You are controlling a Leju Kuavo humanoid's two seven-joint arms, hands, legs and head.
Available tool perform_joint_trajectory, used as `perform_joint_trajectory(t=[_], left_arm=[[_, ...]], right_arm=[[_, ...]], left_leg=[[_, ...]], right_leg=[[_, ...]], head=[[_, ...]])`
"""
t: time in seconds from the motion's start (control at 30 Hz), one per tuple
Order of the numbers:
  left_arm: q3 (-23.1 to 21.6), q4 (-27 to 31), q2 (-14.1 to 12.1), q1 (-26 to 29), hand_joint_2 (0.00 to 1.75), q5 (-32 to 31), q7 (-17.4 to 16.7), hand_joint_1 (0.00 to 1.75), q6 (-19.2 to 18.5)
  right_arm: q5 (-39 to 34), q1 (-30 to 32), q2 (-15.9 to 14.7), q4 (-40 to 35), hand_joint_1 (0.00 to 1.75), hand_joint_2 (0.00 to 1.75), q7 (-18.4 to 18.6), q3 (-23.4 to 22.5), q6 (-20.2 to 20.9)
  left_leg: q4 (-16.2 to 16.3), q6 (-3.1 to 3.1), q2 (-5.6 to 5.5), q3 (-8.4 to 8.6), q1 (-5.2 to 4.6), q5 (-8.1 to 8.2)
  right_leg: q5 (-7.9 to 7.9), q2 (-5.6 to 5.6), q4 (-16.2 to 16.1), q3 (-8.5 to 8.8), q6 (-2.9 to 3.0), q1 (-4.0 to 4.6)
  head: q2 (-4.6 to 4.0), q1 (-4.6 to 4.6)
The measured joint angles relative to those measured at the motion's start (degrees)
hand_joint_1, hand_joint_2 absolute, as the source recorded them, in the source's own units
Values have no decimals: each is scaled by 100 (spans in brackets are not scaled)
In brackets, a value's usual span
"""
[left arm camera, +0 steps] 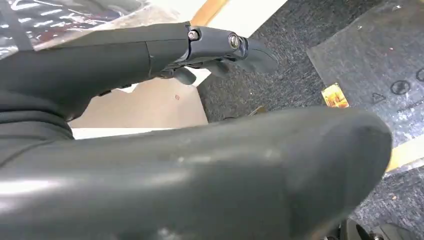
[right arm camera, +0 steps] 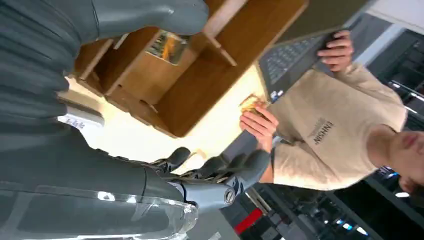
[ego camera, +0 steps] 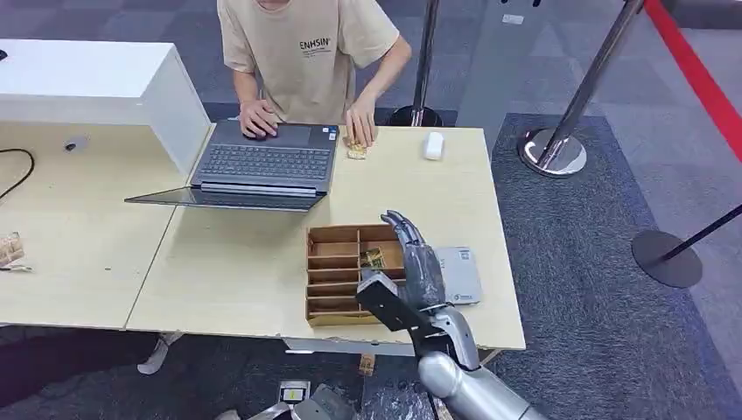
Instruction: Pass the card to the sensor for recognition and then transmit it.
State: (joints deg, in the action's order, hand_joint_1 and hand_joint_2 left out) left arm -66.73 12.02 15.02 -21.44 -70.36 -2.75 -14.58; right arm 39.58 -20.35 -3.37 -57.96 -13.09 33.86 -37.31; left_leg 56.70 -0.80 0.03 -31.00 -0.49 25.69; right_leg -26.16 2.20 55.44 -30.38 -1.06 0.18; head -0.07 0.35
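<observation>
The right hand (ego camera: 411, 254) hung over the wooden tray (ego camera: 331, 273), covering the tray's right-hand compartments and the left edge of the grey sensor (ego camera: 461, 273) beside it. A yellow card (ego camera: 373, 257) in the tray showed partly past the fingers; its print was too small to read. Beyond the tray, the person (ego camera: 306, 52) was cut off at the neck by the picture's top edge, one hand covering most of a small yellow item (ego camera: 356, 150) beside the laptop (ego camera: 262, 164). In the left wrist view, the left hand (left arm camera: 200, 165) was blurred and blocked most of the floor, where a small yellow scrap (left arm camera: 335, 96) lay, its detail unreadable.
</observation>
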Motion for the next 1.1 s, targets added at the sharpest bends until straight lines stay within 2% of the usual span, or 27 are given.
perform_joint_trajectory(t=[0.1,0.17,0.2,0.23,0.27,0.3,0.5,0.63,0.9,0.93,1.1], left_arm=[[0,0,0,0,0,0,2,0,0],[0,0,0,0,0,-2,4,0,0],[0,0,0,0,0,-4,4,0,0],[0,0,0,0,0,-7,11,0,0],[0,0,0,0,0,-9,18,0,0],[0,0,0,0,0,-11,24,0,0],[0,0,0,0,0,-37,46,0,0],[0,0,0,0,0,-48,50,0,0],[-2,0,0,-1,0,-74,68,0,2],[-2,0,0,-1,0,-79,70,0,2],[-2,0,0,-1,0,-83,74,0,4]], right_arm=[[13,-2,0,168,65,175,0,17,-41],[11,-3,0,257,79,175,0,31,-41],[7,-3,0,299,77,175,0,37,-41],[0,-4,0,356,66,175,-2,46,-41],[-2,-4,0,398,47,175,-7,52,-44],[-4,-4,0,439,42,175,-15,61,-44],[-85,-81,24,629,49,175,-122,79,-155],[-96,-108,42,714,40,175,-135,90,-170],[-241,-139,81,808,44,175,-232,90,-201],[-284,-145,87,828,38,175,-253,90,-214],[-673,-171,133,889,33,175,-501,66,-247]], left_leg=[[0,0,0,0,0,0],[0,0,0,0,0,0],[0,0,0,0,0,0],[0,0,0,0,0,0],[0,0,0,0,0,0],[0,0,0,0,0,0],[0,0,1,4,0,0],[0,0,1,9,0,-1],[0,0,1,14,0,-1],[0,0,1,14,0,-1],[0,0,1,14,0,-1]], right_leg=[[0,0,0,0,0,0],[0,0,0,0,0,0],[0,0,0,0,0,0],[0,0,0,0,0,0],[0,0,0,0,0,0],[0,0,0,0,0,0],[0,0,0,3,0,0],[1,0,0,7,0,0],[1,0,0,12,0,0],[1,0,0,12,0,0],[1,0,0,13,0,0]], head=[[0,2],[0,2],[0,0],[0,2],[0,2],[0,2],[0,0],[0,2],[0,0],[0,0],[0,2]])
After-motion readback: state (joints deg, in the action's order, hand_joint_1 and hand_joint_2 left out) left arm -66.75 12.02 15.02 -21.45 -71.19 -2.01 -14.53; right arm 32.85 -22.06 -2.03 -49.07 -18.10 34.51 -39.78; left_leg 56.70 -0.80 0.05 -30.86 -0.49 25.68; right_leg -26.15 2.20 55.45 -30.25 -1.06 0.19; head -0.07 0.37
